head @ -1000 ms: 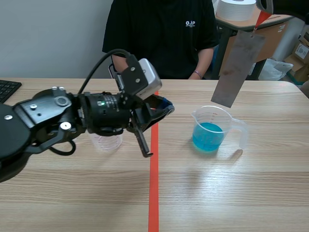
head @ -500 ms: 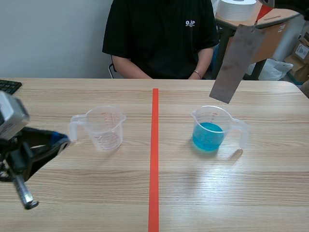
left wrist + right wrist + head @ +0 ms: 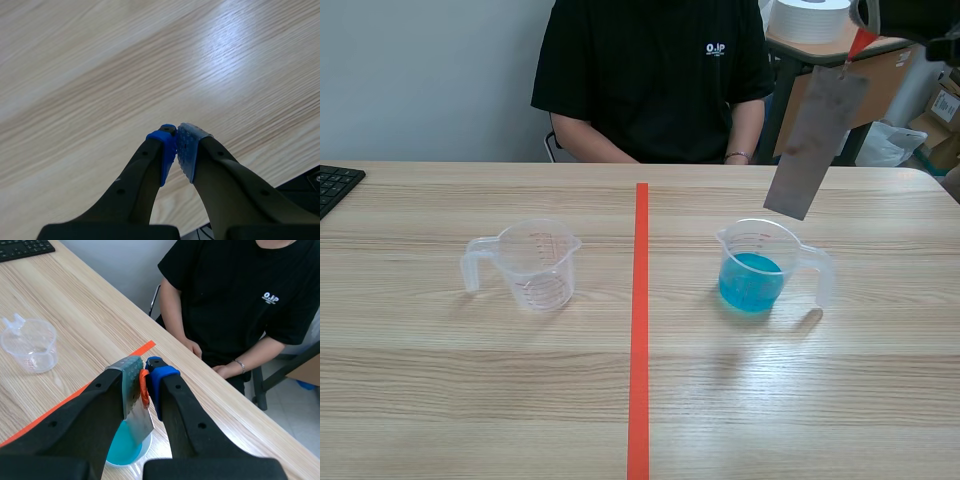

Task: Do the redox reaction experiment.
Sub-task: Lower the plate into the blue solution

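We pinch the metal strip point(image 3: 815, 140) in our right gripper point(image 3: 144, 372); it hangs beneath, above the blue-liquid beaker point(image 3: 752, 238)

A pale wooden table point(image 3: 470, 400) stands before a plain grey wall point(image 3: 420, 80), with a person point(image 3: 650, 80) in black seated across it, a keyboard point(image 3: 335, 185) at its far-left edge, and a desk point(image 3: 895, 42) and boxes point(image 3: 948, 105) behind.

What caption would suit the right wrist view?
Right claw holds a grey metal strip over the beaker of blue liquid, facing a seated person.
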Controlling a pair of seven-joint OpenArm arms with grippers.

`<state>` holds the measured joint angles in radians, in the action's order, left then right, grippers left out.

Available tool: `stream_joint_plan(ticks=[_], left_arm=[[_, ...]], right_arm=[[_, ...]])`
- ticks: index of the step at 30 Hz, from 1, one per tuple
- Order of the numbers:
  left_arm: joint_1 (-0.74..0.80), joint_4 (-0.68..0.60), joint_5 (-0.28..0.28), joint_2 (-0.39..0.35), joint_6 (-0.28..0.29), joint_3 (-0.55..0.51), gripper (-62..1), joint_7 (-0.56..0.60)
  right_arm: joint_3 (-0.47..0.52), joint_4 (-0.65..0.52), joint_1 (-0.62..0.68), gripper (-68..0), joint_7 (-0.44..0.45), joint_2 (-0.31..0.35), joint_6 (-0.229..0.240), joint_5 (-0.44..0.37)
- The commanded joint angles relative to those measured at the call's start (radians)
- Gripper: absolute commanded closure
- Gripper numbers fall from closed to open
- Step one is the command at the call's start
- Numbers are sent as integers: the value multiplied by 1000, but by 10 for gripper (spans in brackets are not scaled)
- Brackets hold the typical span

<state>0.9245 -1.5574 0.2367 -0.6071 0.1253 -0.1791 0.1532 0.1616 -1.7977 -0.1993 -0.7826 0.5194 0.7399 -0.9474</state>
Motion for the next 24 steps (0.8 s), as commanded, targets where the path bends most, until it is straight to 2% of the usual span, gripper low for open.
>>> stream_joint_plan(ticks=[1,16,24], left_arm=[[7,-5,5,21,-11,-10,-49,14],[104,-5,6,222,-10,-25,-49,10],[106,-5,6,230,-11,-25,-49,6]], right_arm=[[-2,5,-11,-17,38,14,6,6],[-32,61,-11,-17,132,3,6,96],[-53,100,-11,-17,156,-10,6,132]])
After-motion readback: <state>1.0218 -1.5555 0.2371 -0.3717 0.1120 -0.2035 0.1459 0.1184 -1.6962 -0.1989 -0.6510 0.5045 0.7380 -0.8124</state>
